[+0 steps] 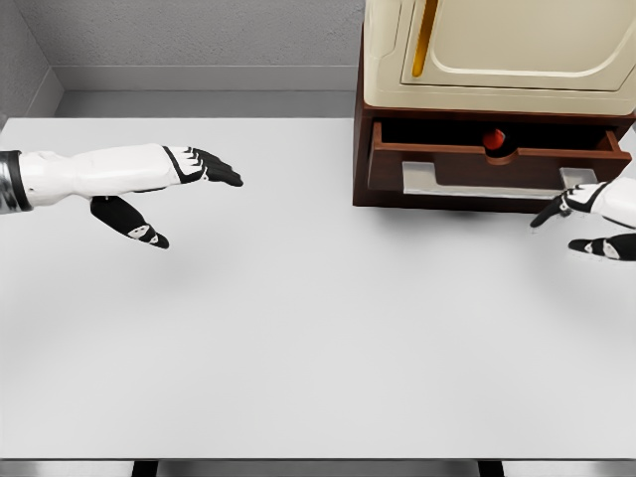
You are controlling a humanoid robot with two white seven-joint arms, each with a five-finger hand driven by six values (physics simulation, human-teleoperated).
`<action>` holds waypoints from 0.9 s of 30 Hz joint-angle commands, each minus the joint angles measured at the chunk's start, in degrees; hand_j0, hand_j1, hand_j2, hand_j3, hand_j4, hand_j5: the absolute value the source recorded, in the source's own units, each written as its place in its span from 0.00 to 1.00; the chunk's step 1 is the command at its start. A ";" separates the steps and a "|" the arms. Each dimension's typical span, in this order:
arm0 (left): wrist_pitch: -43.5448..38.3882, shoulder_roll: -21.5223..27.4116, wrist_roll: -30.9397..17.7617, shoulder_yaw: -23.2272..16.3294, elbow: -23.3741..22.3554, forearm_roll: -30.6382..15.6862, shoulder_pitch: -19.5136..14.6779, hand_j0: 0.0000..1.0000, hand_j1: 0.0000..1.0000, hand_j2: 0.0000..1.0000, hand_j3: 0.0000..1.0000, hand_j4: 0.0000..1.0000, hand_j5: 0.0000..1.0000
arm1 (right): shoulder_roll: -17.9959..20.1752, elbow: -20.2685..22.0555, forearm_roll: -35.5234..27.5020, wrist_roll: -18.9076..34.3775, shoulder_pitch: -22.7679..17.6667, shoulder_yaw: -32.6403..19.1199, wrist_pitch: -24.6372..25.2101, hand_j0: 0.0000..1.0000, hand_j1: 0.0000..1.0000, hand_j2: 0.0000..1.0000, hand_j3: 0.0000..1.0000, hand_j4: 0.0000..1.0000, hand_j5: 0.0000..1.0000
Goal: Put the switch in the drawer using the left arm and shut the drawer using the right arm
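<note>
A brown drawer (497,167) stands pulled out at the base of a cream cabinet (497,50) at the back right of the table. A small red object (494,138), probably the switch, shows inside the drawer near its front. My left hand (189,194) hovers over the left part of the table, fingers spread, holding nothing, far from the drawer. My right hand (581,219) is at the right edge, just in front of the drawer's right front corner, fingers relaxed and empty.
The white table (298,328) spreads across the view, its front edge at the bottom. A grey wall runs behind it. The cabinet door above the drawer has a gold handle (425,40).
</note>
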State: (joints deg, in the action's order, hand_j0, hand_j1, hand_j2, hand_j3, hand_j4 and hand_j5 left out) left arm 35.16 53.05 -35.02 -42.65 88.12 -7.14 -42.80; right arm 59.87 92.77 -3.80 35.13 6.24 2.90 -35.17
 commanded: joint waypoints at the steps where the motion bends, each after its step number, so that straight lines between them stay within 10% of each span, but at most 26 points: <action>1: -0.16 0.03 0.02 0.03 0.03 -0.41 0.00 1.00 1.00 1.00 1.00 1.00 1.00 | -0.19 -1.10 -0.33 -0.13 0.26 2.28 0.17 0.66 0.66 0.66 0.66 0.66 0.66; 27: -0.16 0.12 0.02 0.11 -0.06 -0.41 0.00 1.00 1.00 1.00 1.00 1.00 1.00 | -2.47 -10.42 0.02 -0.13 11.52 11.77 0.17 0.69 0.69 0.69 0.69 0.69 0.69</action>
State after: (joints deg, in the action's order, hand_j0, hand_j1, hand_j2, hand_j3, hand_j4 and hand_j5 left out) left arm 35.16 53.07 -35.02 -42.57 88.09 -7.13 -42.80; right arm 57.41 83.36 -3.68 35.21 17.84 13.68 -35.12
